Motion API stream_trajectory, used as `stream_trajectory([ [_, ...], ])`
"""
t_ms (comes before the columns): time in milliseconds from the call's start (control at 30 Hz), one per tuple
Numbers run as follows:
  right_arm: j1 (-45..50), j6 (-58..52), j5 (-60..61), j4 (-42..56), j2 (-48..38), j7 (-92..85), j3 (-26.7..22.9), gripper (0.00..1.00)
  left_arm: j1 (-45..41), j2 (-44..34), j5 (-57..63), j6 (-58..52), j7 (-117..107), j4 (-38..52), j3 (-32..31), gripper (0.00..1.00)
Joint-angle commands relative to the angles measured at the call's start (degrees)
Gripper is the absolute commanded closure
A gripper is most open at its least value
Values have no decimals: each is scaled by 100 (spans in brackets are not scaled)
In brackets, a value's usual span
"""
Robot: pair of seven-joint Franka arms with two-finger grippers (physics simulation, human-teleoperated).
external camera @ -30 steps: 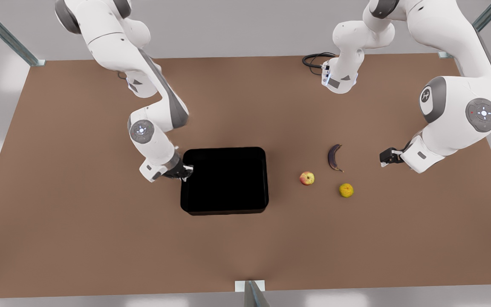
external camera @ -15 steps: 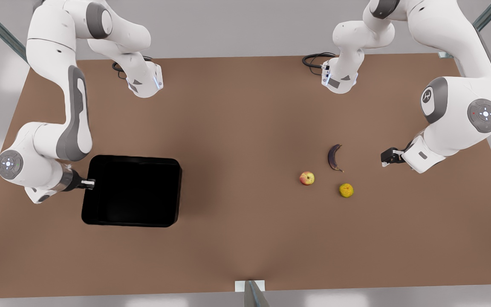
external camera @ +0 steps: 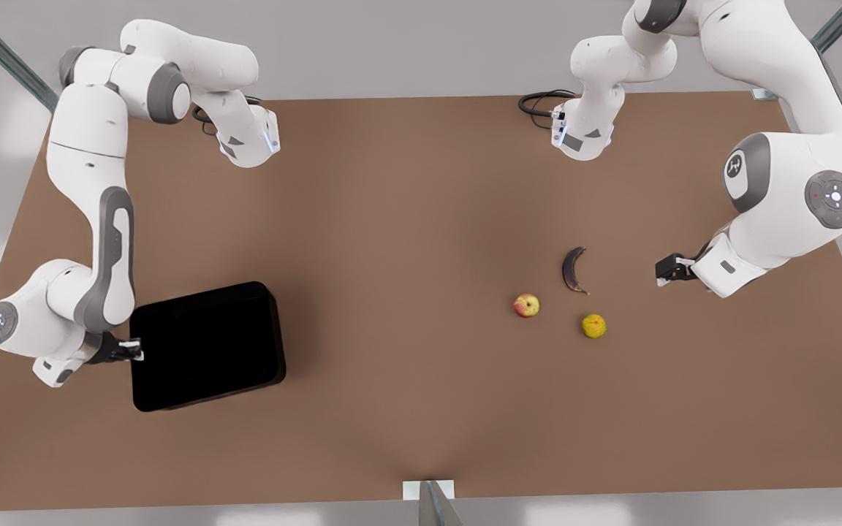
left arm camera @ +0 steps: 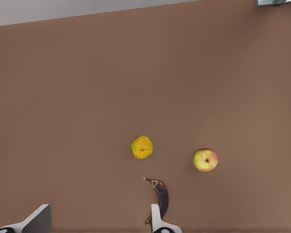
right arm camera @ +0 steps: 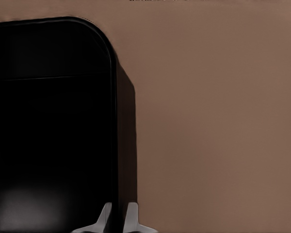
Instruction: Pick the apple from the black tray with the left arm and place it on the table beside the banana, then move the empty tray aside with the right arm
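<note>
At the front view's left, the right gripper (external camera: pixel 134 351) pinches the low rim of the glossy black square tray (external camera: pixel 205 345), parking it empty and clear. Well apart, the left gripper (external camera: pixel 659 271) waits spread and empty near the dark curved banana (external camera: pixel 573 269), beside which the small red-yellow apple (external camera: pixel 527 305) rests on the brown table (external camera: pixel 406 219).

The glossy black square tray (external camera: pixel 205 347) sits on the matte brown table (external camera: pixel 406 409), well apart from the dark curved banana (external camera: pixel 573 269). The small red-yellow apple (external camera: pixel 527 305) and the round yellow-green fruit (external camera: pixel 594 326) lie near the banana, on its camera side in the front view.
</note>
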Motion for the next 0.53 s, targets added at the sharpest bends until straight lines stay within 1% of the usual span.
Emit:
stream_trajectory([
  [0, -1, 186, 58, 28, 30, -2401, -5, 53, 2, 10, 4, -1, 38, 6, -1, 0],
  [33, 8, 186, 93, 46, 30, -2374, -5, 34, 2, 10, 4, -1, 38, 6, -1, 0],
  [67, 26, 186, 93, 90, 22, -2243, 3, 11, 2, 10, 4, -1, 38, -2, -1, 0],
  [100, 43, 177, 102, 151, -14, -2111, 3, 2, 2, 10, 4, -1, 38, -2, -1, 0],
  [133, 70, 134, 128, 178, -285, -2006, 47, 0, 10, 10, 4, -1, 38, -2, -1, 0],
  [167, 245, -77, 119, 178, -742, -1637, 74, 0, 2, 19, 4, -1, 38, 6, -1, 0],
  [200, 509, -648, -21, 230, -1182, -794, 65, 0, 10, 19, 4, 0, 38, 6, -1, 0],
  [267, 957, -1176, -997, 274, -2043, 719, 109, 0, 10, 10, 4, -1, 38, 6, -1, 0],
  [300, 1001, -1562, -1023, 274, -2220, 1114, 135, 0, 10, 10, 4, -1, 38, 6, -1, 0],
  [333, 992, -1686, -1041, 266, -2167, 1220, 118, 0, 10, 10, 4, -1, 38, 6, -1, 0],
  [400, 1080, -1677, -1401, 345, -2141, 2213, 109, 0, 36, 10, -119, -9, 12, 15, 8, 0],
  [500, 1080, -1677, -1410, 433, -2132, 2433, 100, 0, 116, 54, -242, 149, 135, 50, -1, 0],
])
